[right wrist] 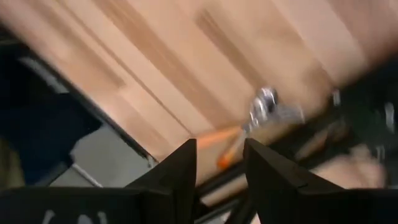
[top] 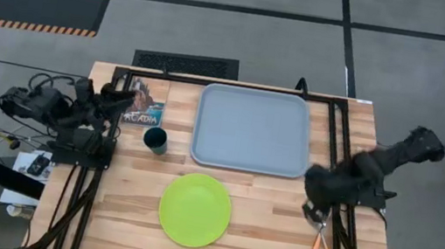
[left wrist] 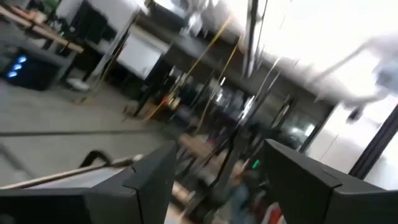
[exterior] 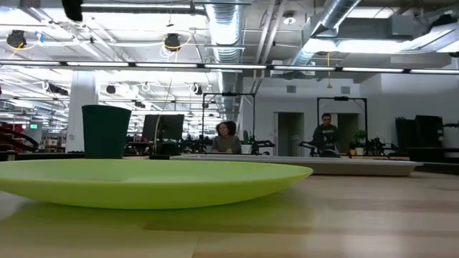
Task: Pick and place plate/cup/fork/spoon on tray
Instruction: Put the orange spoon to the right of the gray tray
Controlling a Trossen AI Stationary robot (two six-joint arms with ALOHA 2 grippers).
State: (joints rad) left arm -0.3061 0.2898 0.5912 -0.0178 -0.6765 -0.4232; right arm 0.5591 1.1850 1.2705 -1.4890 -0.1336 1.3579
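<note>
So we've got the right gripper (top: 313,210) hovering over the near right part of the wooden table (top: 260,227), right above the two orange-handled utensils, and this is where we'd worry. The slim orange-handled fork (top: 327,244) and the slim orange-handled spoon (top: 315,247) lie crossed and touching, handles toward the near edge, next to a black frame rail. Our guess: the fingers (right wrist: 180,168), slightly apart with nothing between them, could catch both at once, or nudge one under the rail. The metal ends look thin and flat on the wood, so not much to grab.

The large light grey-blue rectangular tray (top: 253,130) sits far centre with nothing on it. The flat lime-green plate (top: 195,210) is near centre, the small dark teal cup (top: 156,140) left of the tray. The left gripper (left wrist: 214,180) is moving at the far left, fingers spread and holding nothing.
</note>
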